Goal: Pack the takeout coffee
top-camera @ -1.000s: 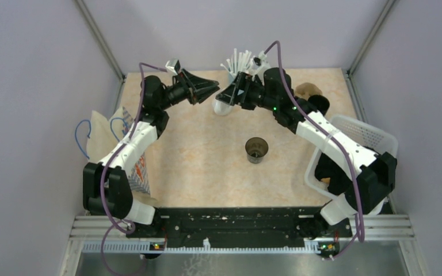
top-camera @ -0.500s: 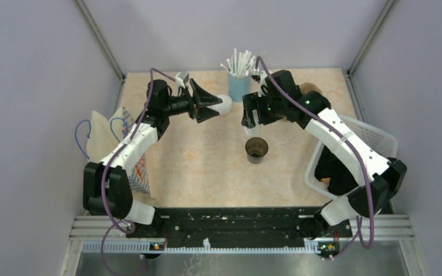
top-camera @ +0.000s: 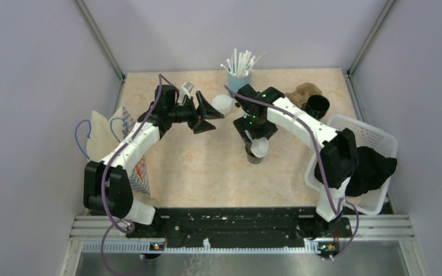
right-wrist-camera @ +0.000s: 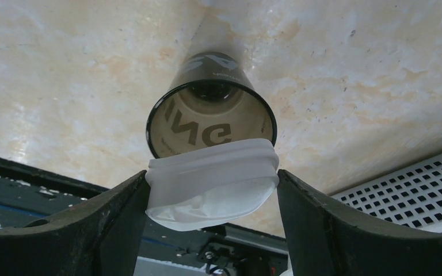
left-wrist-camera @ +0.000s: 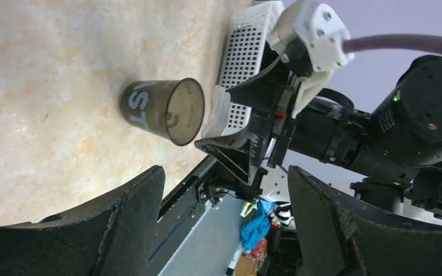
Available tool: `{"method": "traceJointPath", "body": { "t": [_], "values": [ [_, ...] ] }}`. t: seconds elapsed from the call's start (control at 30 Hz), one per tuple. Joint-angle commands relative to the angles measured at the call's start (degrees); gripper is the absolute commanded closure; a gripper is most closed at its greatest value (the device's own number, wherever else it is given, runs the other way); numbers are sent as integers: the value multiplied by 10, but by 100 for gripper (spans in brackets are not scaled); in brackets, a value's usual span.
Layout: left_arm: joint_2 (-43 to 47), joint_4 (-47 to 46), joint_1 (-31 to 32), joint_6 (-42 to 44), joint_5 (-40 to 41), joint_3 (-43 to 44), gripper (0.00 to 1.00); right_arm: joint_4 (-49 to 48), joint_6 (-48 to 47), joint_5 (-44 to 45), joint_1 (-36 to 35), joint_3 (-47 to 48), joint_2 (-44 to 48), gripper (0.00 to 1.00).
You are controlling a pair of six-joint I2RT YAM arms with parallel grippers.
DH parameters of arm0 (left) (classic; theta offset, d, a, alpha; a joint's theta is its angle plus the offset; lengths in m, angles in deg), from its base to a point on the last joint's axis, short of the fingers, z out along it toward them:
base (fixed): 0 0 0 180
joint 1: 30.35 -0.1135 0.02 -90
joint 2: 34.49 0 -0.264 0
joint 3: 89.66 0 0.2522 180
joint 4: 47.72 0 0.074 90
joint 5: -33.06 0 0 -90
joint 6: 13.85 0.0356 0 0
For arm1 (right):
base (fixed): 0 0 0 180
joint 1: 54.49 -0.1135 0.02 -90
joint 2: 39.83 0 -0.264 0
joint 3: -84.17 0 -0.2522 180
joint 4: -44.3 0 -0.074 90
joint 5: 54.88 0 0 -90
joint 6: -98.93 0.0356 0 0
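Lid (right-wrist-camera: 213,178) in right fingers (right-wrist-camera: 334,230) hangs over cup (right-wrist-camera: 210,115), basket (right-wrist-camera: 403,192) edge near.

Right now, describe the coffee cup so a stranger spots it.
Middle of the beige marbled table, nearer than the light-blue cup of straws: a small dark brown tapered cup, upright. Unlike the black cup at the back, it has a round white lid held over its mouth.
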Motion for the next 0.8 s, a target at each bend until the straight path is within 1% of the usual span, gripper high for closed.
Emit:
{"method": "traceJointPath", "body": {
  "t": [0.0,0.33,0.5,0.77],
  "values": [
    [33,50,-1,49,21,15,15,39,-1,43,-7,46,-27,24],
    [33,54,-2,55,19,22,15,35,-6,44,-8,67,-62,22],
    [25,56,-3,57,15,29,15,32,-7,30,-8,72,-66,20],
    [11,57,-4,63,9,42,14,36,-9,39,-7,71,-76,17]
  ]
}}
